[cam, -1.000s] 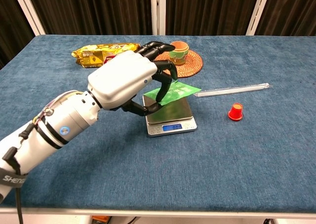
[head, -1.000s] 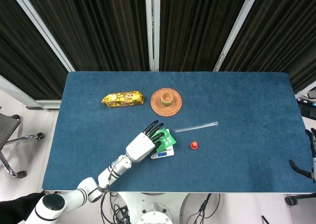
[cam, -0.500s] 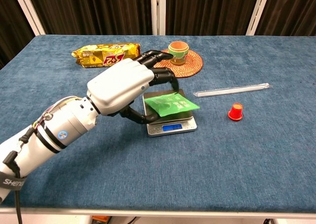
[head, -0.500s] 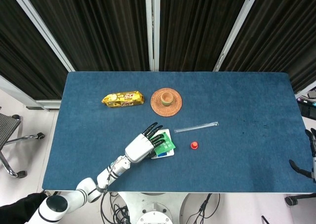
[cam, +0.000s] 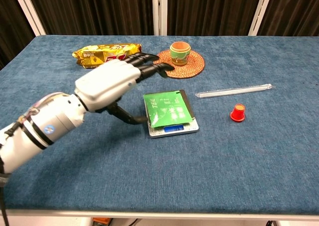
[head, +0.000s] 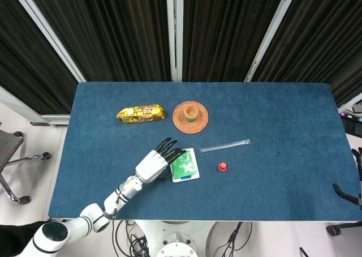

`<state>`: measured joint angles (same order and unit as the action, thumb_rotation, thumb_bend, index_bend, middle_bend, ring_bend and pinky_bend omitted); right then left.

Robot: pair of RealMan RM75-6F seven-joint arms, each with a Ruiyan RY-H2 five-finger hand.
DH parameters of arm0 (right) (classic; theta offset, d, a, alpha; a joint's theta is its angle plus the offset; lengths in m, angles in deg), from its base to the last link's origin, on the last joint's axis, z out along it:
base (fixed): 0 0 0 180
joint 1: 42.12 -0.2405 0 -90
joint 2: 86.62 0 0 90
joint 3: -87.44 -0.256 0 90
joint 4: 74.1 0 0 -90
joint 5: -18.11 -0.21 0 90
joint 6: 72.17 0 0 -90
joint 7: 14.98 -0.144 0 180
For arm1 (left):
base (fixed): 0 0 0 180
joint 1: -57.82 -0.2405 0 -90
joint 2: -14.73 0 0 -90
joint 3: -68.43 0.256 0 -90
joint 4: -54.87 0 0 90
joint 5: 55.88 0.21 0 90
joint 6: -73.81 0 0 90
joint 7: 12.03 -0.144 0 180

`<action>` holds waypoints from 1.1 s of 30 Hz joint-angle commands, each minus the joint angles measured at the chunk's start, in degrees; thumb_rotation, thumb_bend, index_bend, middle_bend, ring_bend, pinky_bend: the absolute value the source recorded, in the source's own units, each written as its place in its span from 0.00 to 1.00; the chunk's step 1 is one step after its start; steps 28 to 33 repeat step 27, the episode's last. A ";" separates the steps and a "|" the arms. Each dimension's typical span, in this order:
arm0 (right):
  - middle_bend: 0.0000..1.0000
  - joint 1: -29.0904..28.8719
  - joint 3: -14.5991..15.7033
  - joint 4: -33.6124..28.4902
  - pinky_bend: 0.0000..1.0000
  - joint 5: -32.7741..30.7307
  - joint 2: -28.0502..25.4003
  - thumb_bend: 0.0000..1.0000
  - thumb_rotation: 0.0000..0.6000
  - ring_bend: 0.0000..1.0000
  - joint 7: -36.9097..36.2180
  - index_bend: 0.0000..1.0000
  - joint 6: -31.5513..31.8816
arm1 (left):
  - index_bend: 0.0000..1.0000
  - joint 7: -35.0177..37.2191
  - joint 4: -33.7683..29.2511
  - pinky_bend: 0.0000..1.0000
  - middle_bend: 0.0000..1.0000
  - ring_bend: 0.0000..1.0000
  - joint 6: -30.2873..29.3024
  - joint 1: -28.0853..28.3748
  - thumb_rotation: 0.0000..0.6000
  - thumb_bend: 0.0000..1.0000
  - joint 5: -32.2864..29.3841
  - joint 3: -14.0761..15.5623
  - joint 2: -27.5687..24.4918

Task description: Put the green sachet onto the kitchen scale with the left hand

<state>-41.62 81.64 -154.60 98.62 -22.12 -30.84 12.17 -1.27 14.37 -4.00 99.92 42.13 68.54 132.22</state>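
The left hand (cam: 113, 79) hovered just left of the kitchen scale (cam: 173, 128), palm down, fingers (cam: 149, 65) spread and extended toward the far side, holding nothing. The green sachet (cam: 166, 109) lay flat on the scale's platform, apart from the hand. Farther back sat a woven coaster (cam: 189, 66) bearing a small cup (cam: 180, 53), and a yellow snack packet (cam: 104, 54). The right hand was partly in view at the right edge.
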 commanded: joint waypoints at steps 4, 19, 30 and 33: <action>0.00 -0.13 0.10 -0.33 0.00 0.41 0.07 0.12 1.00 0.00 0.40 0.00 0.05 | 0.06 -2.16 -4.50 0.00 0.15 0.00 0.41 -1.30 1.00 0.14 -1.76 -0.77 -3.15; 0.00 -0.54 1.73 -0.74 0.00 5.58 1.45 0.12 1.00 0.00 3.35 0.00 2.59 | 0.06 -22.08 -31.21 0.02 0.13 0.00 -5.31 -17.14 1.00 0.10 -10.82 2.28 -27.21; 0.00 -0.80 2.97 2.98 0.00 7.39 4.45 0.09 1.00 0.00 4.41 0.00 2.83 | 0.04 -19.62 -34.30 0.00 0.11 0.00 -14.41 -28.87 1.00 0.09 -14.61 4.18 -35.55; 0.00 -0.80 2.97 2.98 0.00 7.39 4.45 0.09 1.00 0.00 4.41 0.00 2.83 | 0.04 -19.62 -34.30 0.00 0.11 0.00 -14.41 -28.87 1.00 0.09 -14.61 4.18 -35.55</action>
